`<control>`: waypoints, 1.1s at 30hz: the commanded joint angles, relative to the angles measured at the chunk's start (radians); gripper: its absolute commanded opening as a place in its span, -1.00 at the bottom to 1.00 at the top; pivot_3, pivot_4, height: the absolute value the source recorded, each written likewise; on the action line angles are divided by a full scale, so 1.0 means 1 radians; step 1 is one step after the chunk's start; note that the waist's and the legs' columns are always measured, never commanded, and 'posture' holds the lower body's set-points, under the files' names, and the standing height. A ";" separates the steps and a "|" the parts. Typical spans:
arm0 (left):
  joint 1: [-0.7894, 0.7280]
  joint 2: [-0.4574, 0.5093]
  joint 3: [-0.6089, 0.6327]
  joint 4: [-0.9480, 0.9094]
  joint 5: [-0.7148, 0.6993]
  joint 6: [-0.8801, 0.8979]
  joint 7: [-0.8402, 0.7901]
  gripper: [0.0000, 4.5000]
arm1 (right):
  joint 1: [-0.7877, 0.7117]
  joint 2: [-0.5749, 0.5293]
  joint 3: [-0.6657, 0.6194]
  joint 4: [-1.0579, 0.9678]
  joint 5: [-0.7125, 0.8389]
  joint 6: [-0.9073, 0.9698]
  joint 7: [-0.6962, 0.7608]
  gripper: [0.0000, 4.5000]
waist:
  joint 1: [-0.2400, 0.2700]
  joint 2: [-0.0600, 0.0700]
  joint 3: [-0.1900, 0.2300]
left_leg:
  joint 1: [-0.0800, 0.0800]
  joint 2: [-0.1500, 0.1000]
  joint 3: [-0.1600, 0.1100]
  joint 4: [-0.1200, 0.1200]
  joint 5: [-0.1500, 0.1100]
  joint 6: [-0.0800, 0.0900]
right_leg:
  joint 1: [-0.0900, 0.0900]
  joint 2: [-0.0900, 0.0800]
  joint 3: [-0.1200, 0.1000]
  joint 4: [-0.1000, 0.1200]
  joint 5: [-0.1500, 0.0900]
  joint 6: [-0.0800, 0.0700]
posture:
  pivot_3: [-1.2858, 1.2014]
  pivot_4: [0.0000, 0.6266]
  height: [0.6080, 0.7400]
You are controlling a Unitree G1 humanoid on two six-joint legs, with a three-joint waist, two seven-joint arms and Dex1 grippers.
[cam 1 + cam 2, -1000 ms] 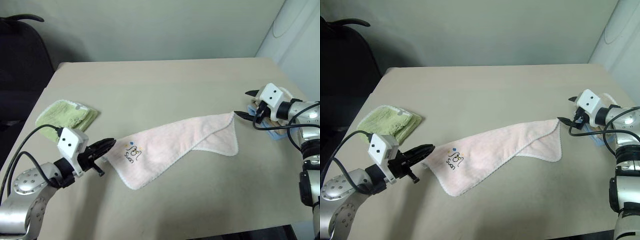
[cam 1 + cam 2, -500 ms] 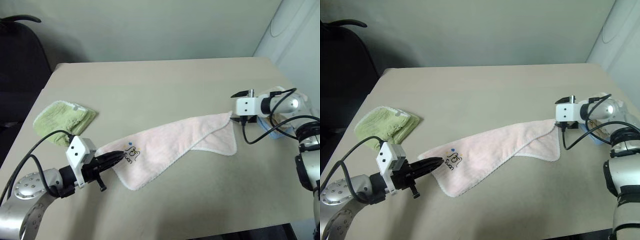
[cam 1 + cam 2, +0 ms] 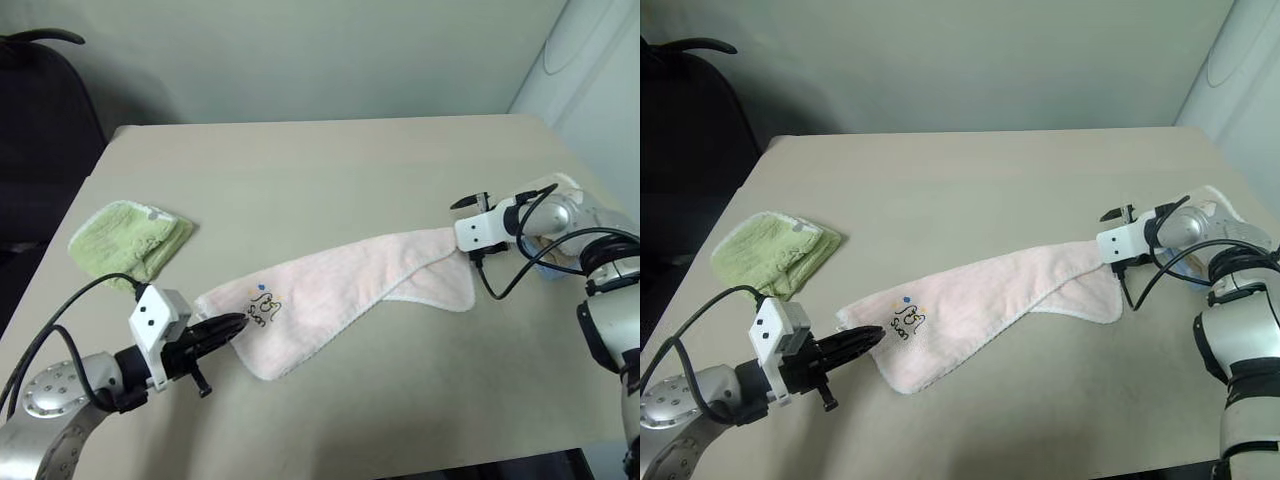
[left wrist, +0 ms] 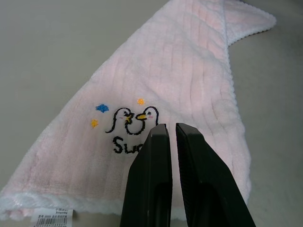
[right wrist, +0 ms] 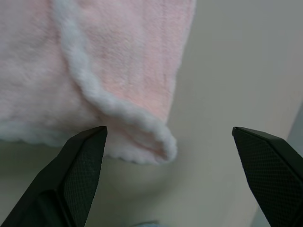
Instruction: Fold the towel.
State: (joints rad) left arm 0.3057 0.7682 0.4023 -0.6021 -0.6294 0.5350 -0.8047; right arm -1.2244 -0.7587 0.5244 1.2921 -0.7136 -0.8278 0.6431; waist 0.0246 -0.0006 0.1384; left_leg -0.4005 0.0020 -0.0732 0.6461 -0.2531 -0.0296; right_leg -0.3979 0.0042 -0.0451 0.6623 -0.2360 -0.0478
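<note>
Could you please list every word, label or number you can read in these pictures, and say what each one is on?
"Suan": embroidered under the two swans on the pink towel; in the left wrist view the left gripper hides its last letters.
Small white tag at the towel's edge: printed text too small to read.

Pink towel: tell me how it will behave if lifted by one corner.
The pink towel is thick terry lying in soft folds, so it will probably droop and hang limp. The doubled end near the right gripper may slide apart. Its fluffy edge should be easy to pinch.
</note>
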 commanded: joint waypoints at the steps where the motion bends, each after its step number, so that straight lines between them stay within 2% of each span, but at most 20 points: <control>1: -0.017 0.003 0.003 -0.027 0.000 -0.018 -0.001 -0.84 | -0.032 -0.008 0.036 -0.002 -0.049 -0.019 -0.079 0.99 | 0.000 0.000 0.000 | 0.000 0.000 0.000 0.000 0.000 0.000 | 0.000 0.000 0.000 0.000 0.000 0.000 | 0.03 -0.52 1.00; 3: -0.033 0.006 -0.006 -0.019 0.002 -0.017 -0.002 -0.84 | -0.033 -0.004 0.057 0.001 -0.076 -0.023 -0.108 0.99 | 0.000 0.000 0.000 | 0.000 0.000 0.000 0.000 0.000 0.000 | 0.000 0.000 0.000 0.000 0.000 0.000 | 0.03 -0.52 1.00; 6: -0.057 0.013 -0.010 -0.002 0.003 -0.017 -0.010 -0.84 | -0.035 -0.005 0.086 0.007 -0.110 -0.030 -0.142 0.73 | 0.000 0.000 0.000 | 0.000 0.000 0.000 0.000 0.000 0.000 | 0.000 0.000 0.000 0.000 0.000 0.000 | 0.03 -0.52 1.00; 17: -0.073 0.040 0.000 0.029 0.021 -0.035 -0.047 -0.84 | -0.025 -0.018 0.089 0.020 -0.116 -0.051 -0.166 -0.98 | 0.000 0.000 0.000 | 0.000 0.000 0.000 0.000 -0.002 0.000 | 0.000 0.000 0.000 0.000 0.000 0.000 | 0.03 -0.52 1.00; 22: -0.083 0.094 -0.011 0.043 0.061 -0.077 -0.113 -0.84 | -0.009 -0.009 0.059 0.019 -0.079 -0.047 -0.167 -0.98 | -0.002 0.000 0.000 | 0.000 0.000 0.000 0.000 -0.001 0.001 | 0.000 0.000 0.000 0.000 0.000 0.000 | 0.03 -0.52 1.00; 26: -0.073 0.177 -0.055 0.061 0.131 -0.133 -0.208 -0.84 | 0.000 -0.004 0.052 0.017 -0.062 -0.043 -0.181 -0.98 | -0.002 0.000 0.000 | 0.000 0.000 0.000 0.000 -0.004 0.007 | 0.000 0.000 0.000 0.000 0.000 0.000 | 0.03 -0.52 1.00; 30: -0.095 0.244 -0.083 0.082 0.101 -0.136 -0.325 -0.84 | 0.007 0.003 0.048 0.011 -0.049 -0.043 -0.198 -0.98 | -0.003 0.000 0.000 | 0.000 0.000 0.000 0.000 -0.006 0.010 | 0.000 0.000 0.000 0.000 0.000 0.000 | 0.03 -0.52 1.00; 33: -0.116 0.291 -0.113 0.095 0.073 -0.115 -0.407 -0.56 | 0.012 0.007 0.048 0.006 -0.040 -0.048 -0.209 -1.00 | -0.003 0.000 0.000 | -0.001 0.000 0.000 0.000 -0.007 0.007 | -0.001 0.000 0.000 0.000 0.000 0.000 | 0.03 -0.52 1.00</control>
State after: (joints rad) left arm 0.2043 1.0417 0.2955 -0.5042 -0.5315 0.4181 -1.1653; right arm -1.2053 -0.7469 0.6013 1.3166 -0.7789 -0.8675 0.4597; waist 0.0220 -0.0006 0.1384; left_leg -0.4012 0.0023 -0.0736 0.6460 -0.2608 -0.0231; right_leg -0.3986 0.0042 -0.0453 0.6619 -0.2362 -0.0481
